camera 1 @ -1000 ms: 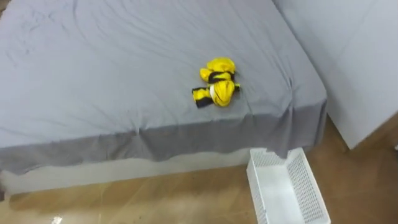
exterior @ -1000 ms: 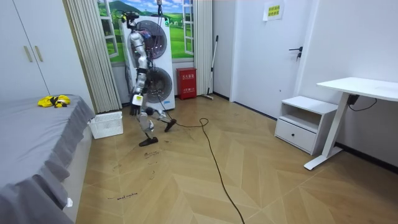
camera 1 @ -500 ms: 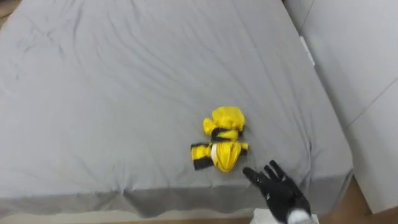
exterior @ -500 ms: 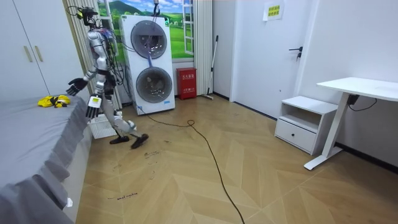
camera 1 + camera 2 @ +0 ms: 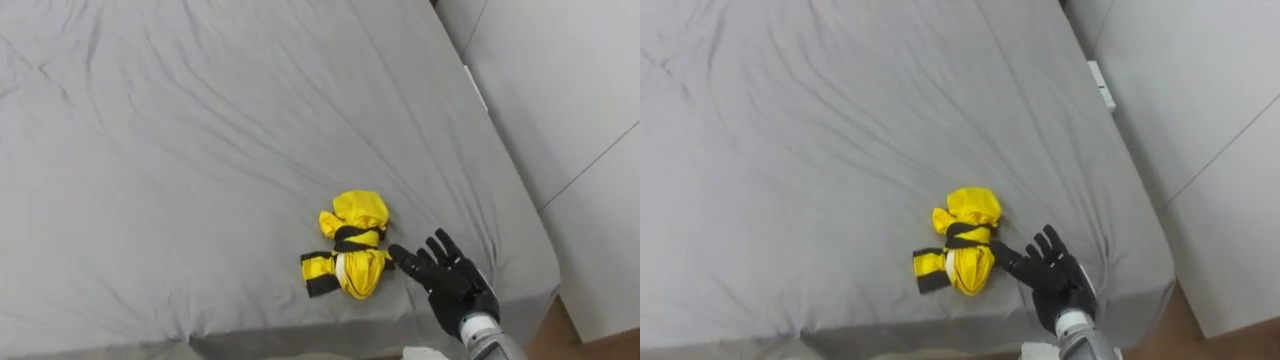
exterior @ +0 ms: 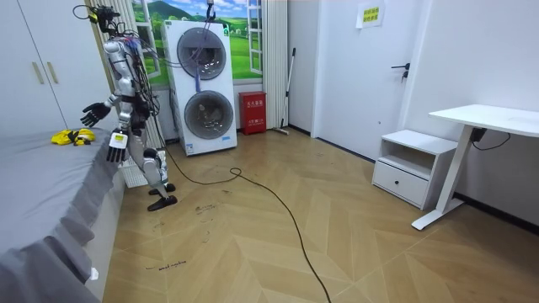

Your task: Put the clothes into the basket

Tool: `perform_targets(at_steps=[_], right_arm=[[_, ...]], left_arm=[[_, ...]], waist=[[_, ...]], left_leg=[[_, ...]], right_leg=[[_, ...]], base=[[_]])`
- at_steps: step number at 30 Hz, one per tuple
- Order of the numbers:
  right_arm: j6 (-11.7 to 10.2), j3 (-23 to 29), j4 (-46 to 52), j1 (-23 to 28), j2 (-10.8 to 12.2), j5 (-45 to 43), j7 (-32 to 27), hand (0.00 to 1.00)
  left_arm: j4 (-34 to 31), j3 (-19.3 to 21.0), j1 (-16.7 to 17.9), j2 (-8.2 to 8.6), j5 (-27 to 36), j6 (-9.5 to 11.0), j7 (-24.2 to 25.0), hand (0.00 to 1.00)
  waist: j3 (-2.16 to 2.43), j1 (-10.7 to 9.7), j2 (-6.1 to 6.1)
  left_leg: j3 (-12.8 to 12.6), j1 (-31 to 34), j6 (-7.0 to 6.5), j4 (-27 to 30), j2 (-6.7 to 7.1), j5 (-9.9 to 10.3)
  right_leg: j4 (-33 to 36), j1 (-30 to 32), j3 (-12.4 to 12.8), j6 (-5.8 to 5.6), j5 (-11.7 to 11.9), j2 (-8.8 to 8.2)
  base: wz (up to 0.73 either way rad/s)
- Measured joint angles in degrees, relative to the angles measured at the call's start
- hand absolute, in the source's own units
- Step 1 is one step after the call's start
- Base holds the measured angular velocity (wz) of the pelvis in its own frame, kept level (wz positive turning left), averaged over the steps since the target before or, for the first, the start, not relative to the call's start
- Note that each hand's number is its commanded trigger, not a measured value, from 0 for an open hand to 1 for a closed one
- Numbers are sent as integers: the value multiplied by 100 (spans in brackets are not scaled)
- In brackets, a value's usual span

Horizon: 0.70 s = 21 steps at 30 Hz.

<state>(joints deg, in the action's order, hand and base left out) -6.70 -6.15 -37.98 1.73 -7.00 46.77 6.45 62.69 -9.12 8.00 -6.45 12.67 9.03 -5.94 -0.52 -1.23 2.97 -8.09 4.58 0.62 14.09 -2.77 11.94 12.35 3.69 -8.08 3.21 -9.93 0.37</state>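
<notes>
Clothes bundle point(image 5: 345, 256) on grey bed point(image 5: 150, 150); right hand point(image 5: 457, 289) spread beside.

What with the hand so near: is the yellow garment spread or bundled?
Bundled: the yellow garment is a tight lump on the bed.

- Robot is seen standing at corner of bed point(image 6: 42, 198), room view's left, turned twd the bed.
- Right hand point(image 6: 91, 112) is held out over bed edge, near yellow clothes point(image 6: 72, 136), w/o touching.
- Left hand point(image 6: 115, 152) is hung low by mattress side.
- White basket point(image 6: 128, 174) is partly hidden behind legs.
- Stacked washers point(image 6: 200, 84) are seen behind robot; white desk point(image 6: 488, 118) & low cabinet point(image 6: 404, 168) at far right.
</notes>
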Motion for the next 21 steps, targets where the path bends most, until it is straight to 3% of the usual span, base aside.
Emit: perform_targets(at_steps=[5,8,11,17,21], right_arm=[[12,10,245,-2,-51,-308,-4,0],[-13,-17,290,-253,-61,-385,-9,0],[-4,-18,231,-496,-184,-417,-23,0],[43,-18,-31,-811,-249,-449,-96,0],[43,6,-859,-1315,-252,-443,-298,0]], left_arm=[[266,114,-90,-14,-3,3,2,0],[336,117,-112,-149,-3,2,2,0],[392,170,-189,-221,11,-48,2,0],[386,224,-328,-227,14,-147,2,0],[469,229,-455,-214,18,-154,2,0]], waist=[[11,17,25],[21,18,79],[2,57,107],[-25,301,170],[-36,401,181]], left_leg=[[-13,97,-74,-46,69,-54],[23,134,-92,-49,95,-64],[46,192,-112,-44,124,-76],[147,324,-131,-34,148,-89],[232,521,-140,47,157,-95]], right_leg=[[-65,83,9,-70,52,-51],[-71,113,2,-92,65,-46],[-78,148,-59,-109,72,-108],[-67,249,-143,-124,64,-136],[-53,363,-273,-125,64,-159]], base=[[2],[4],[10],[7],[15]])
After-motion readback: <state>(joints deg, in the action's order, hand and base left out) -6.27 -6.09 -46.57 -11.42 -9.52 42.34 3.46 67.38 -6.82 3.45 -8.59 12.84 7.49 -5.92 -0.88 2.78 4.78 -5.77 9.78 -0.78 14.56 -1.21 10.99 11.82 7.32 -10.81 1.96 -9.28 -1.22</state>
